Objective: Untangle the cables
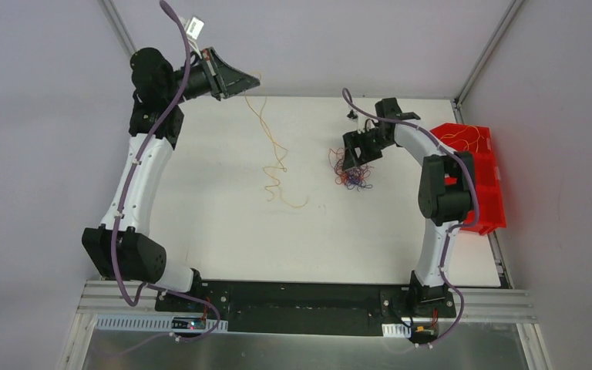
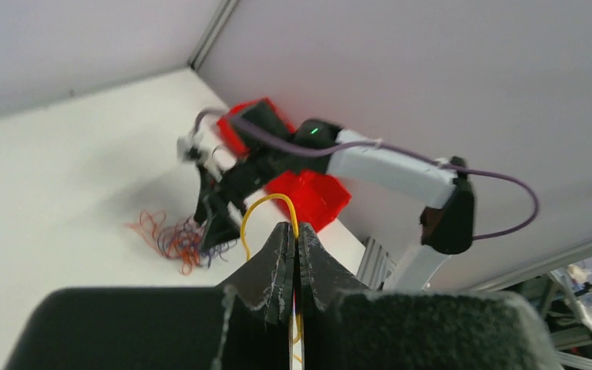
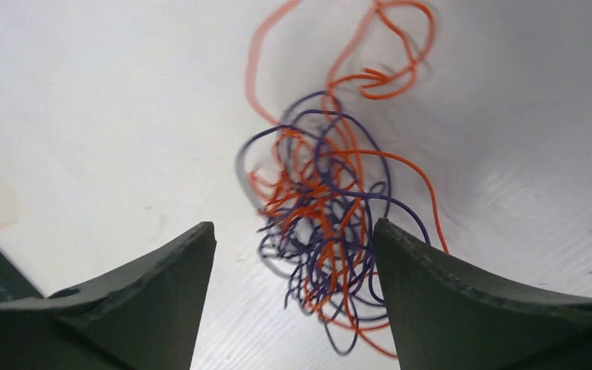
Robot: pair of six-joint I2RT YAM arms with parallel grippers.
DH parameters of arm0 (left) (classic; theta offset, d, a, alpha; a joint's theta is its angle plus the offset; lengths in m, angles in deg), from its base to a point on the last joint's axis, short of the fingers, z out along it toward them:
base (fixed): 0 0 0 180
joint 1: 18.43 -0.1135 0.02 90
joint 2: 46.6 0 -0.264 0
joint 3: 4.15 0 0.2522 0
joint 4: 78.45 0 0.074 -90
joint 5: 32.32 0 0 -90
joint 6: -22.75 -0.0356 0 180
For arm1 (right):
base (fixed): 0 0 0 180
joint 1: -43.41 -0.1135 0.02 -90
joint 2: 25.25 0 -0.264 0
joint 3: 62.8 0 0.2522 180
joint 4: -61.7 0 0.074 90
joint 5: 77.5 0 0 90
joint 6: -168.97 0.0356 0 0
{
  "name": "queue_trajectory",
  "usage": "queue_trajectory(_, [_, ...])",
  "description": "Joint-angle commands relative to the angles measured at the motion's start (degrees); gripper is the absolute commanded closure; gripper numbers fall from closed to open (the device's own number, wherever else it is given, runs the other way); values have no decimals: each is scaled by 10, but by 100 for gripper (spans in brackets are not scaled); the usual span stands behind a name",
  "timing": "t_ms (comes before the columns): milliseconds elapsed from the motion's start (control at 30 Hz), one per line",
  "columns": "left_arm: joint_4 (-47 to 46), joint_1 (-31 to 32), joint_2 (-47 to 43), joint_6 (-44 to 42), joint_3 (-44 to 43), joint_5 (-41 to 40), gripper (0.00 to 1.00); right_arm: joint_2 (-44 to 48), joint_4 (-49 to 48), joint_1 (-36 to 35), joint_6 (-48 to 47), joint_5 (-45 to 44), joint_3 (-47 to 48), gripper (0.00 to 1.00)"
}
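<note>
Left hand [image 2: 293, 239]: fingers [image 2: 274, 266] pressed flat together, yellow cable [image 2: 266, 202] pinched between them. Cable loops out past the fingertips and shows again in the slit lower down. From above, it hangs from the raised hand and trails in loose kinks over the surface [image 1: 216, 223]. Its free end lies well away from the hand, toward the near edge.

Right hand [image 3: 293, 231]: spread wide, holding nothing. Tangle [image 3: 324, 223] of orange-red and purple cables sits on the surface in the gap. It is closer to the finger at the view's right, with strands passing just beside that finger's inner edge. Whether finger and strands touch: cannot tell. One orange loop runs out beyond the fingertips.

Hard to read: tangle's far end is cut off by the frame top, and one far strand is blurred pale. Separate cables in the knot cannot be counted. In the top view, the right hand covers part of the tangle. Bin [image 1: 487, 181], red, beside the right arm [image 1: 434, 243], holds thin yellow strands [image 1: 462, 139], partly hidden by that arm.
</note>
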Motion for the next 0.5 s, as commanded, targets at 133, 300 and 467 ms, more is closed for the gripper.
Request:
queue_trajectory(133, [10,43,-32,-43,102,17,100,248,-112,-9,27,194,-36,8])
queue_trajectory(300, [11,80,-13,-51,82,39,100,313,-273,-57,144,235,-83,1])
queue_trajectory(467, [4,88,3,-30,56,52,100,331,-465,-125,215,226,-135,1])
